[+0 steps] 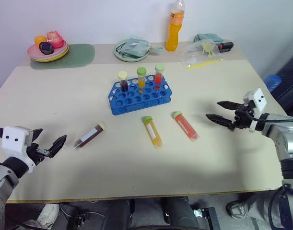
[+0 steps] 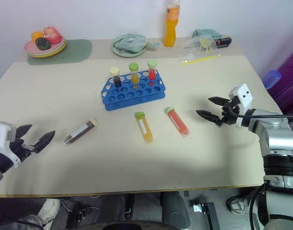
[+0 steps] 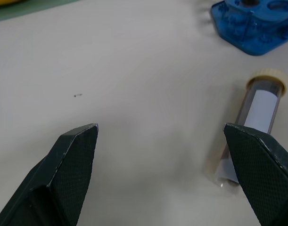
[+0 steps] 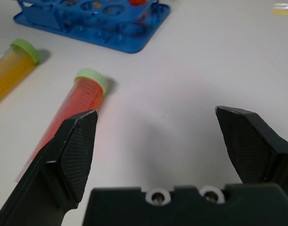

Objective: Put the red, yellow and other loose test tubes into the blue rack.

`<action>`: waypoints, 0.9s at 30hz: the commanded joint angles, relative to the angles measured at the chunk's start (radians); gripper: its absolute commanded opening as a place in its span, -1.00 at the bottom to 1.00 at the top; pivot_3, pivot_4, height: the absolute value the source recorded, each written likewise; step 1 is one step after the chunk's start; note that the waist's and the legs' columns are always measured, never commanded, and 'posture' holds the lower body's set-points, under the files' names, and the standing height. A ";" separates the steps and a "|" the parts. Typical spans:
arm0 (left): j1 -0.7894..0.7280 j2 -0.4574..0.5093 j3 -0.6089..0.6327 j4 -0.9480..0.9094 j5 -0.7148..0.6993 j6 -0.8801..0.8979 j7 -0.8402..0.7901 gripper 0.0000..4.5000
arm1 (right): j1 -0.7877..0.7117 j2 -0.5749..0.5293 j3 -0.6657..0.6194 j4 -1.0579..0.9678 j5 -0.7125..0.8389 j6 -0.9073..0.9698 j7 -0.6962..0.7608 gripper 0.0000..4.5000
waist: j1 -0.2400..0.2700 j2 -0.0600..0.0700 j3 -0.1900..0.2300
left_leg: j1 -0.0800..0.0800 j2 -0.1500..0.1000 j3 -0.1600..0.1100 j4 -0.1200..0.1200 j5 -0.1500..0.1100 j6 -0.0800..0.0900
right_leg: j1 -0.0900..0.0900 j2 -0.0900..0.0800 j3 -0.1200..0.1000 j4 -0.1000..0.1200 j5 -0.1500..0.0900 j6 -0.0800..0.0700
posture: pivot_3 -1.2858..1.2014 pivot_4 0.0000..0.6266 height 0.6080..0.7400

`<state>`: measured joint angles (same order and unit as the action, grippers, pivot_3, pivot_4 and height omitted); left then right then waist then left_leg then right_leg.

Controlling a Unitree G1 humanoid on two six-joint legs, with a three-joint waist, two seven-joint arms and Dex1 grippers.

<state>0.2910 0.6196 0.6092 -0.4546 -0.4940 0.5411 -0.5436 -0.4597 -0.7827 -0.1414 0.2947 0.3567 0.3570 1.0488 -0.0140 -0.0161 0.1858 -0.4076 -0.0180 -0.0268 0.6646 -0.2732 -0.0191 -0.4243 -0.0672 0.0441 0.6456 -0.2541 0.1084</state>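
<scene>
Nearest you, the left gripper [image 1: 49,144] hovers spread and empty by the table's [image 1: 136,177] left edge; the dark tube [image 1: 90,135] lies just beside it. Your right gripper [image 1: 217,111] hangs likewise spread, holding nothing, near the right edge, its fingers [image 4: 73,155] just beside the red tube [image 1: 186,126]. Between them lies the yellow tube [image 1: 152,132], with bare tabletop around. Beyond stands the blue rack [image 1: 139,95], carrying three upright tubes. Farthest back sit a fruit plate [image 1: 48,51], an orange bottle [image 1: 173,29] and a green dish [image 1: 132,50].
</scene>
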 commanded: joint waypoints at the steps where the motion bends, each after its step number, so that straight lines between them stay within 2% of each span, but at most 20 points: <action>1: 0.008 -0.009 0.015 -0.048 -0.014 -0.008 0.009 0.94 | -0.039 0.006 -0.006 -0.008 -0.001 -0.012 -0.007 0.96 | 0.000 0.000 0.000 | 0.000 0.000 0.000 0.000 0.000 0.000 | 0.000 0.000 0.000 0.000 0.000 0.000 | 0.03 -0.52 0.83; 9: 0.026 -0.028 0.013 -0.089 -0.034 -0.001 0.019 0.94 | -0.041 0.018 0.006 -0.050 0.001 0.037 -0.039 0.96 | 0.002 0.000 0.000 | 0.000 0.000 0.000 0.000 0.000 0.000 | 0.000 0.000 0.000 0.000 0.000 0.000 | 0.03 -0.52 0.83; 16: -0.026 -0.035 -0.079 -0.107 -0.044 -0.002 0.009 0.94 | 0.027 0.021 -0.022 -0.198 0.034 0.161 -0.123 0.96 | 0.005 0.000 0.000 | 0.000 0.000 0.000 0.001 0.000 0.000 | 0.000 0.000 0.000 0.000 0.000 0.000 | 0.03 -0.52 0.83; 24: -0.152 0.009 -0.250 -0.093 -0.053 -0.015 -0.085 0.94 | 0.002 0.004 -0.008 -0.535 0.151 0.561 -0.272 0.96 | 0.002 0.000 0.000 | 0.000 0.000 0.000 0.001 0.000 0.000 | 0.000 0.001 0.000 0.001 0.000 0.000 | 0.03 -0.52 0.83; 27: -0.194 0.042 -0.357 -0.109 -0.020 -0.049 -0.157 0.94 | -0.096 -0.025 0.063 -0.652 0.182 0.873 -0.359 0.96 | 0.001 0.000 0.000 | 0.000 0.000 0.000 0.001 0.000 0.000 | 0.000 0.001 0.000 0.001 0.000 0.000 | 0.03 -0.52 0.83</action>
<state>0.1031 0.6445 0.2957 -0.5233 -0.5286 0.5263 -0.6582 -0.5046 -0.7951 -0.0917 -0.2846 0.5140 1.0810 0.7389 -0.0126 -0.0160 0.1857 -0.4078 -0.0181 -0.0271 0.6657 -0.2732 -0.0190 -0.4244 -0.0661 0.0441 0.6461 -0.2544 0.1077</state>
